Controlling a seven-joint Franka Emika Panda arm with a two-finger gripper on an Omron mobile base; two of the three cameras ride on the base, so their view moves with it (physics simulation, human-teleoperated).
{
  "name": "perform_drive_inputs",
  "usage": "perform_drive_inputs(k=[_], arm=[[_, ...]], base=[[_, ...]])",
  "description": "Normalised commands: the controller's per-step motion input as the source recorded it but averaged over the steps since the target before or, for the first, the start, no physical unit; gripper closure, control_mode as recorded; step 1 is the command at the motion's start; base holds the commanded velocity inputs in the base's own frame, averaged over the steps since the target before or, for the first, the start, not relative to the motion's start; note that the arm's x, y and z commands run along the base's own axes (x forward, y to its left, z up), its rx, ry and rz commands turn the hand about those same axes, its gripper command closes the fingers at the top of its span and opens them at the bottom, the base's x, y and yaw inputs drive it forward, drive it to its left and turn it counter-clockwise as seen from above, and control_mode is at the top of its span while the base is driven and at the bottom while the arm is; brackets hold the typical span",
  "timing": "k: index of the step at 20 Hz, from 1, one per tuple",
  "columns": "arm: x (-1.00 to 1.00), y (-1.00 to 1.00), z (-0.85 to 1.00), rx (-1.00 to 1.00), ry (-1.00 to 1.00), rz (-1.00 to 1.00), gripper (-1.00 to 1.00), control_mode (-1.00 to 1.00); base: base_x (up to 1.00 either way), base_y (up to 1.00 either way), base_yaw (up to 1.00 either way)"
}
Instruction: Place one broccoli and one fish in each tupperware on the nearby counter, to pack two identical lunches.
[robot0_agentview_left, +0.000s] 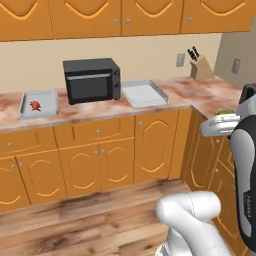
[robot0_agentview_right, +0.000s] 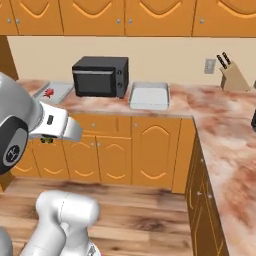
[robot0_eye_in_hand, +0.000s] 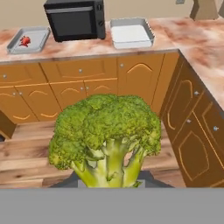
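You have a broccoli (robot0_eye_in_hand: 105, 138) clamped in the fingers, held up in the air over the wooden floor (robot0_agentview_left: 75, 220), well short of the counter (robot0_agentview_left: 100, 112); in the hand view its green crown sits right in front of the camera with the pale stalk pointing down toward the fingertips, which are hidden behind it. In the left base view a sliver of green peeks above the white wrist at the right edge, beside the corner run of the counter. Ahead of you, two shallow grey trays stand on the counter on either side of a black toaster oven (robot0_agentview_left: 92, 80). The right tray (robot0_agentview_left: 145, 93) looks bare inside. The left tray (robot0_agentview_left: 39, 104) holds one small red thing (robot0_agentview_left: 35, 105), too small to name; it may be a fish, but you cannot tell from here. So, as far as the pictures show, the packing has barely begun: at most one item sits in a container, and this broccoli is on its way. You have yet to carry it across and set it into a tray, then bring a second broccoli and whatever fish are missing. No other food is in sight on this stretch of counter.
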Motion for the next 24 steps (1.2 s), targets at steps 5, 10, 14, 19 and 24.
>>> perform_drive_inputs(k=[5, 10, 14, 19, 24], arm=[[0.0, 0.0, 0.0, 0.0, 0.0, 0.0, 1.0, 1.0], [0.0, 0.0, 0.0, 0.0, 0.0, 0.0, 1.0, 1.0], [0.0, 0.0, 0.0, 0.0, 0.0, 0.0, 1.0, 1.0], [0.0, 0.0, 0.0, 0.0, 0.0, 0.0, 1.0, 1.0], [0.0, 0.0, 0.0, 0.0, 0.0, 0.0, 1.0, 1.0]], base=[[0.73, 0.61, 0.0], [0.08, 1.0, 0.0], [0.45, 1.0, 0.0], [0.95, 0.57, 0.0], [1.0, 0.58, 0.04]])
